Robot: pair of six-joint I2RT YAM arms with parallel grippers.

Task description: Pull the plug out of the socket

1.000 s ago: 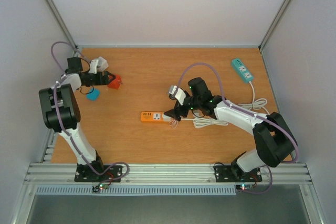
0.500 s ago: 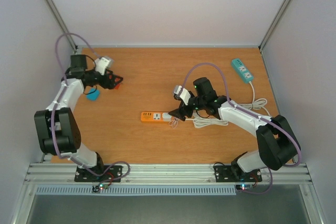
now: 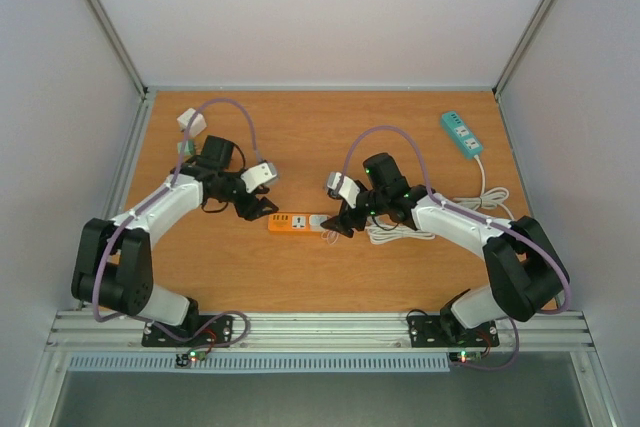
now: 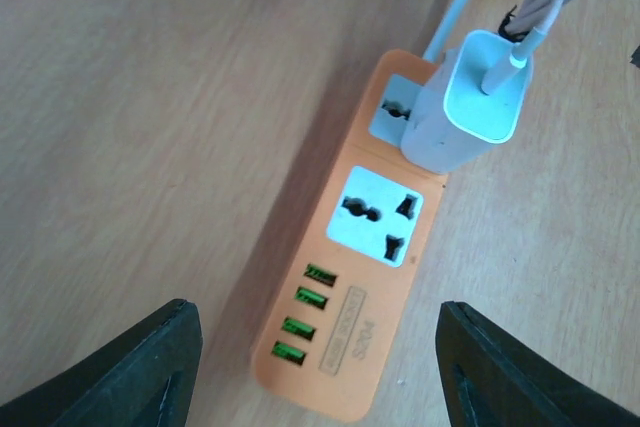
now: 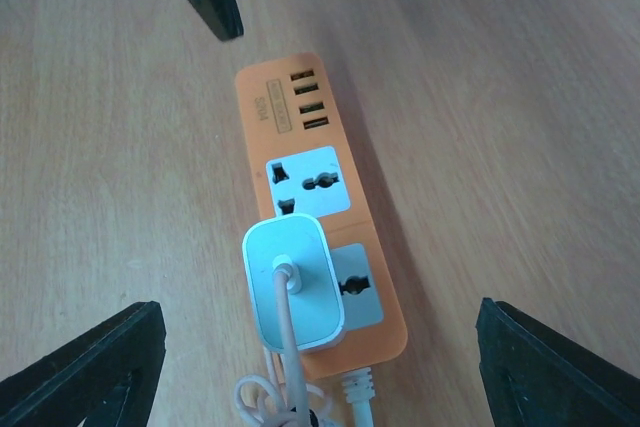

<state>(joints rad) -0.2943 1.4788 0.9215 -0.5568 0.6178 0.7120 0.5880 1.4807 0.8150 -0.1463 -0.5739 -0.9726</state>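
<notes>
- The orange strip (image 3: 293, 222) lies flat on the table (image 3: 330, 137), running left to right between my two grippers.
- The plug (image 4: 470, 102) is a white block with a white cable coming out of its back. It sits seated at the strip's cord end, the end away from the green USB ports.
- My left gripper (image 3: 262, 209) hovers at the USB end with its jaws apart. In the left wrist view its fingers (image 4: 140, 372) frame that end from either side and touch nothing I can see.
- The plug lies well ahead of those fingers, at the far end of the strip.
- My right gripper (image 3: 336, 224) hovers over the plug end, jaws wide apart. In the right wrist view its fingers (image 5: 95, 367) stand on either side of the plug and clear of it — the plug sits about midway between them, with bare wood showing on both sides.
- I cannot tell how high either gripper hangs above the strip.
- The plug's cable is bundled beside the plug; the strip's own cord runs into a white coil (image 3: 400, 234) just right of the strip, under my right arm.
- A green strip (image 3: 460, 134) lies near the far right corner — well apart from everything else.
</notes>
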